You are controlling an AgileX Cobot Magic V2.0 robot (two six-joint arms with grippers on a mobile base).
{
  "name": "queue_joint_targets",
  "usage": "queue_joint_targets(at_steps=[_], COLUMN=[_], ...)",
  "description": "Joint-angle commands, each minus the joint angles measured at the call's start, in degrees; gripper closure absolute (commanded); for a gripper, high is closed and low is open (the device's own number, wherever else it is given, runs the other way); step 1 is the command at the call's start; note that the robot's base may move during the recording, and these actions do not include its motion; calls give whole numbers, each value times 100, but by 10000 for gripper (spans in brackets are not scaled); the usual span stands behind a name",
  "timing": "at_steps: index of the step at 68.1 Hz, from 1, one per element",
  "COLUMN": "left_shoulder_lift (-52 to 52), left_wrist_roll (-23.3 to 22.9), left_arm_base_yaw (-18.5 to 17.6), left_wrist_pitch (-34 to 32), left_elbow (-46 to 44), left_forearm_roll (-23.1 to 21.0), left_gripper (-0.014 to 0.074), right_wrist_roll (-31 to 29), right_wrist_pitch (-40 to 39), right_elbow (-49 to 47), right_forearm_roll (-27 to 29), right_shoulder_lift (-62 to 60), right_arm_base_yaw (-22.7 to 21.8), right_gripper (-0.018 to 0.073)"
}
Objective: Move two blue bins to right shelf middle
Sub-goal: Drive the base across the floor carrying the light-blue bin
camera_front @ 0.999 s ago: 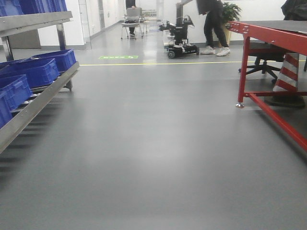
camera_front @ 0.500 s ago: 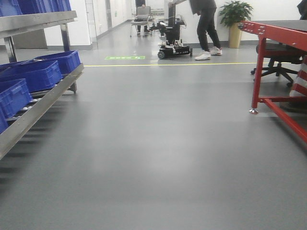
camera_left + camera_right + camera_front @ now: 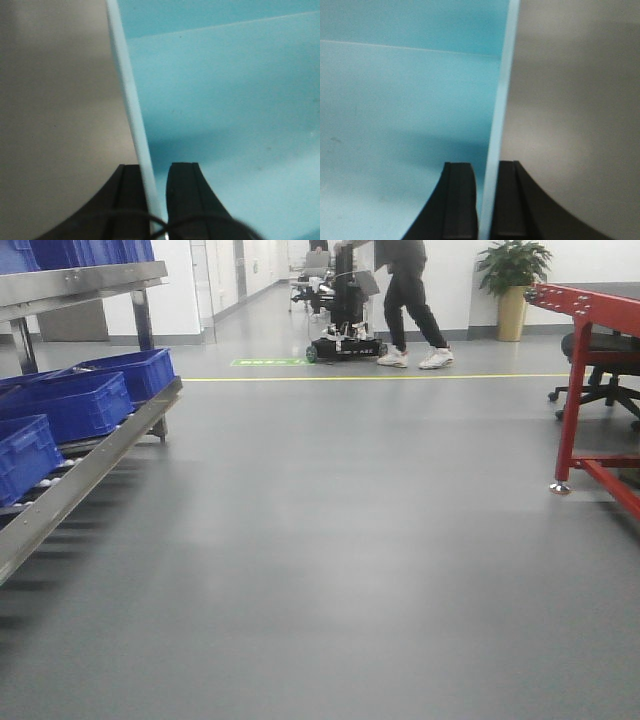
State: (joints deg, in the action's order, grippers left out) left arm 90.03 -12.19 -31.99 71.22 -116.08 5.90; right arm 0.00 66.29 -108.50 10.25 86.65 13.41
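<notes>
Carry stage, I judge: left gripper (image 3: 150,172) clamps the pale blue bin (image 3: 225,100) at its nine-o'clock rim, right gripper (image 3: 487,170) at three o'clock. Next I must steer to the right shelf, not in sight.

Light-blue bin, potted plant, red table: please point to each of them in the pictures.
light-blue bin (image 3: 225,100), left wrist view, on its inside surface
potted plant (image 3: 515,262), front-facing view, on its leaves
red table (image 3: 572,390), front-facing view, on its near leg
</notes>
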Motion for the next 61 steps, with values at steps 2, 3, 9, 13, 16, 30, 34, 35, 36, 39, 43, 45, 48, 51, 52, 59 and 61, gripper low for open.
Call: queue_joint_targets(at_steps=[2, 3, 9, 13, 16, 30, 34, 35, 36, 39, 43, 45, 48, 51, 52, 59, 61], left_shoulder_lift=[-113, -113, -113, -113, -113, -113, -113, -113, -113, -113, -113, -113, -113, -113, -113, -113, -113], left_wrist_roll=[100, 100, 100, 100, 100, 100, 100, 100, 100, 100, 100, 100, 100, 100, 100, 100, 100], left_arm_base_yaw=[-36, -36, -36, -36, -36, -36, -36, -36, -36, -36, -36, -36, -36, -36, -36, -36, -36], left_wrist_pitch=[-219, -219, -219, -219, -219, -219, -219, -219, -219, -219, -219, -219, -219, -219, -219, -219, -219], left_elbow=[-71, -71, -71, -71, -71, -71, -71, -71, -71, -71, -71, -71, -71, -71, -71, -71, -71], left_forearm_roll=[-56, -56, -56, -56, -56, -56, -56, -56, -56, -56, -35, -20, -20, -20, -20, -20, -20], left_gripper=[707, 707, 707, 707, 707, 707, 707, 707, 707, 707, 707, 707, 707, 707, 707, 707, 707], right_wrist_roll=[-98, -98, -98, -98, -98, -98, -98, -98, -98, -98, -98, -98, -98, -98, -98, -98, -98], right_wrist_pitch=[-244, -244, -244, -244, -244, -244, -244, -244, -244, -242, -242, -242, -242, -242, -242, -242, -242], right_elbow=[-75, -75, -75, -75, -75, -75, -75, -75, -75, -75, -75, -75, -75, -75, -75, -75, -75], right_forearm_roll=[-102, -102, -102, -102, -102, -102, -102, -102, -102, -102, -102, -102, -102, -102, -102, -102, -102], right_shoulder_lift=[-56, -56, -56, -56, -56, -56, -56, -56, -56, -45, -45, -45, -45, -45, -45, -45, -45], right_arm_base_yaw=[-24, -24, -24, -24, -24, -24, -24, -24, -24, -24, -24, -24, -24, -24, -24, -24, -24], right_gripper=[721, 721, 721, 721, 721, 721, 721, 721, 721, 721, 721, 721, 721, 721, 721, 721, 721])
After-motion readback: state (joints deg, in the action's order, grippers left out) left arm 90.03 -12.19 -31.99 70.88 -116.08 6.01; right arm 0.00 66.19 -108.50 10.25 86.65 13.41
